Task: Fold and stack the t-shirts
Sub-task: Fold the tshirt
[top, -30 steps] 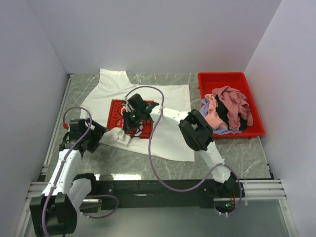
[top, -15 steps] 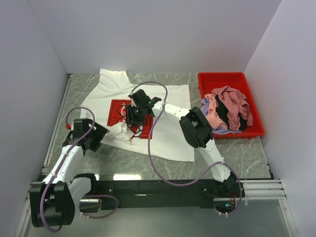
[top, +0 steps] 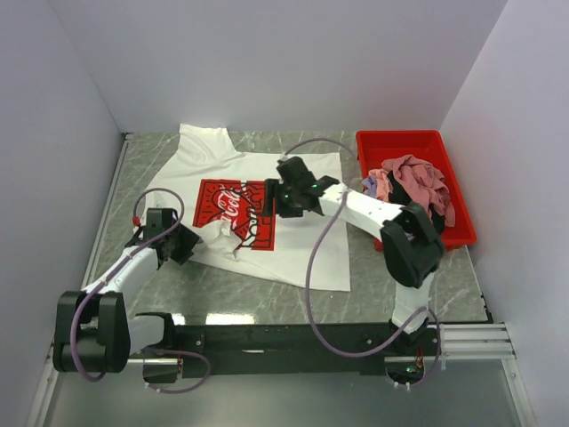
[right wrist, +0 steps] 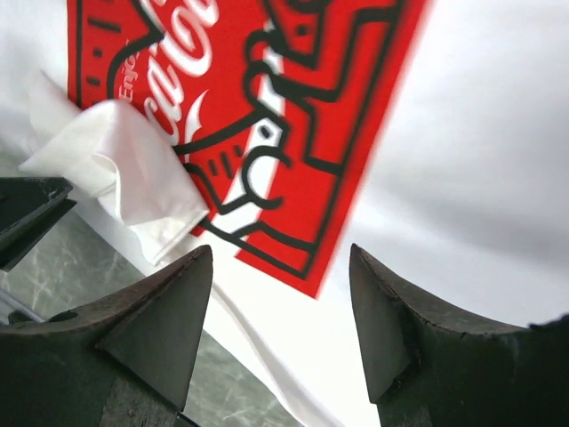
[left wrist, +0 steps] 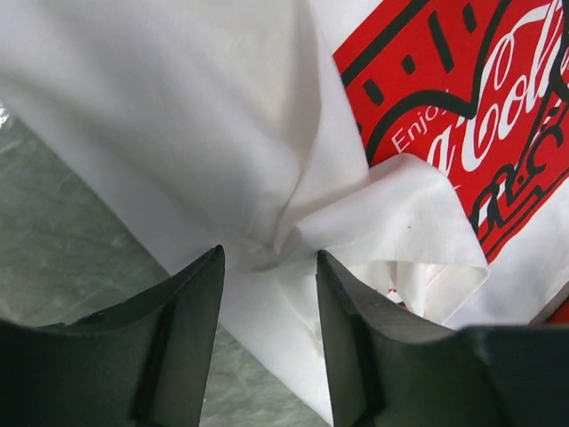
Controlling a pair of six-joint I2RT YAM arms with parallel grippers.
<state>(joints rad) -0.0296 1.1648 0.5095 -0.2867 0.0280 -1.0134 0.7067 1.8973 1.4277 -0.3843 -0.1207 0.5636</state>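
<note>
T-shirt [top: 331,262], white with a red Coca-Cola print, is spread flat on the grey marble table [top: 436,276], left of centre. Its left side is rumpled where a flap of cloth [top: 222,238] is turned over onto the print. The left tool [top: 180,245] is held low at that rumpled edge, its fingers partly spread either side of a raised crease, with nothing pinched. The right tool [top: 272,197] is held over the print, fingers spread wide and empty.

The cotton is judged light, soft and limp. It is best pinched at a hem or corner, through both layers, and drawn slowly.

More t-shirts [top: 411,191] are heaped in a red bin [top: 400,138] at the right. A strip of uncovered table is seen along the near edge, and the table is closed in by walls on three sides.
</note>
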